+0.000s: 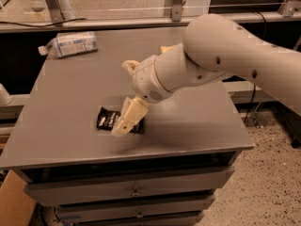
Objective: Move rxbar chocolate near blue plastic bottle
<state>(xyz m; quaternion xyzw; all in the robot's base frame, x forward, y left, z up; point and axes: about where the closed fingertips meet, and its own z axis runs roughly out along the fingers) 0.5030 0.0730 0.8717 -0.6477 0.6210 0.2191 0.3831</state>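
The rxbar chocolate (107,118), a flat black wrapper with white text, lies on the grey table (188,126) near its front left. My gripper (122,98) is open and reaches down over the bar. One cream finger (129,119) covers the bar's right end, and the other (130,66) sticks up behind it. The blue plastic bottle (70,44), clear with a pale blue-and-white label, lies on its side at the table's far left corner, well away from the bar.
A yellowish object (166,47) peeks out behind my arm at the back of the table. The table has drawers (134,191) below its front edge. A cardboard box (11,206) stands on the floor at lower left.
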